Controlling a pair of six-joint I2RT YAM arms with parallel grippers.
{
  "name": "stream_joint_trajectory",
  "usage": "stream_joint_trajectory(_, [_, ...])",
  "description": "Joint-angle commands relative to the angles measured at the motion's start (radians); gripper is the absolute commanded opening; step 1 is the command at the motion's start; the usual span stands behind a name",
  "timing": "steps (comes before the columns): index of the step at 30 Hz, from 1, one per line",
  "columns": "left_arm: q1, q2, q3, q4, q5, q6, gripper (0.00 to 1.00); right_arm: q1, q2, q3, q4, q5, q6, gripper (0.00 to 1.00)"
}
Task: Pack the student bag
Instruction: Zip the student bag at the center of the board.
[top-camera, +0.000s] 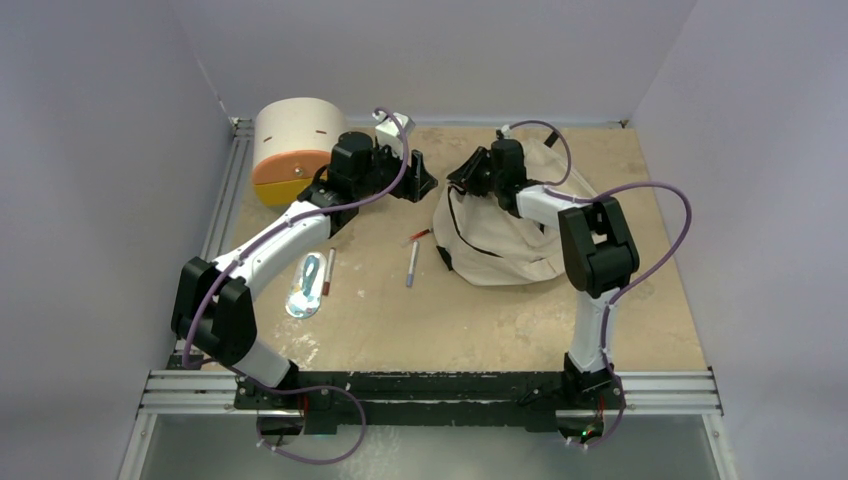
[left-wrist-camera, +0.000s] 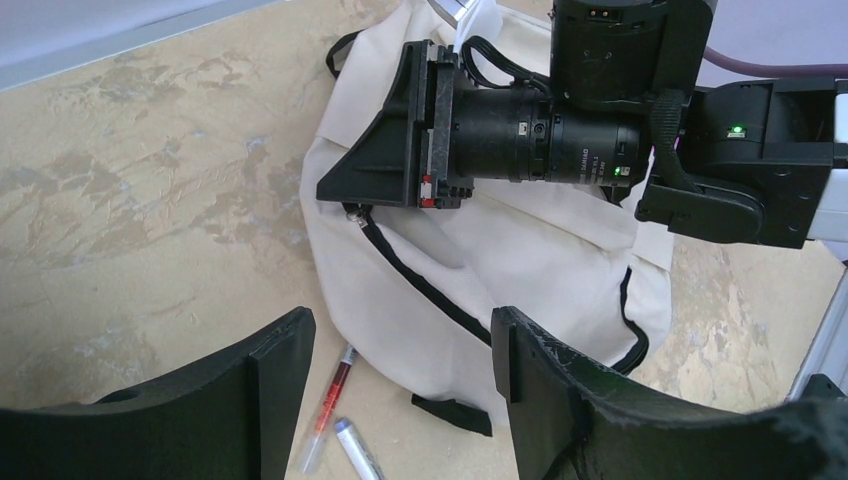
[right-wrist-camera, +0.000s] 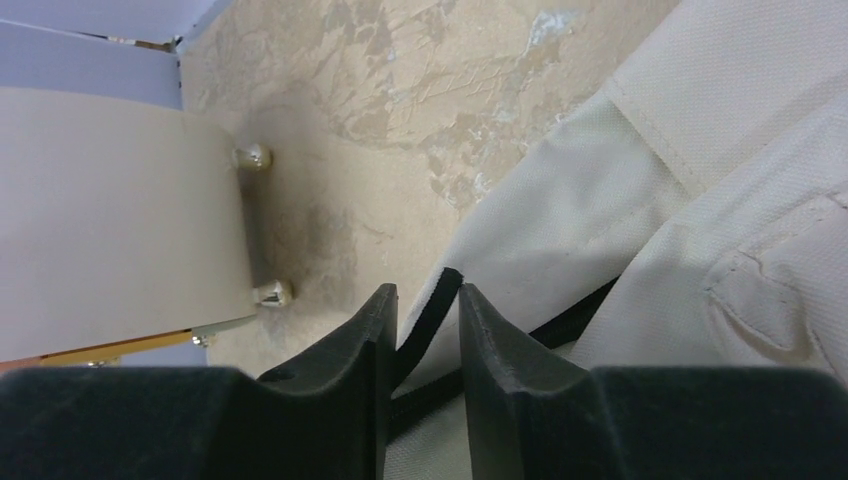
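The student bag (top-camera: 510, 235) lies slumped on the table's right half, cream fabric with black zipper lines. My right gripper (top-camera: 462, 180) is at the bag's upper left edge. In the right wrist view its fingers (right-wrist-camera: 425, 290) stand a narrow gap apart around a black strap (right-wrist-camera: 432, 308) of the bag (right-wrist-camera: 650, 170); the strap slants from the right-hand finger to the left-hand one. My left gripper (top-camera: 420, 180) hovers just left of the bag, open and holding nothing (left-wrist-camera: 400, 325), looking down on the bag (left-wrist-camera: 470, 270) and the right gripper (left-wrist-camera: 375, 165).
A red pen (top-camera: 420, 235) and a grey pen (top-camera: 411, 265) lie beside the bag's left edge. Another pen (top-camera: 329, 270) and a flat packet (top-camera: 306, 290) lie further left. A cream round drawer box (top-camera: 290, 140) stands at the back left.
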Motion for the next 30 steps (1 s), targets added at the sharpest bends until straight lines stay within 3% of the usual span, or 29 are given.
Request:
stream_joint_trajectory(1, [0.000,-0.021,0.003,0.029,0.024,-0.017,0.65,-0.005,-0.015,0.046,0.056,-0.040,0.007,0.28])
stream_joint_trajectory(10, [-0.001,-0.016,0.000,0.028,0.028,-0.024,0.65,-0.014,-0.041,0.010,0.128,-0.093,0.008,0.00])
stream_joint_trajectory(22, [-0.017,-0.008,-0.001,0.021,-0.057,-0.156,0.70,-0.030,-0.106,-0.026,0.178,-0.083,-0.003,0.00])
stream_joint_trajectory(30, [-0.112,0.129,0.046,0.001,-0.166,-0.202,0.74,-0.032,-0.104,-0.024,0.186,-0.099,-0.003,0.00])
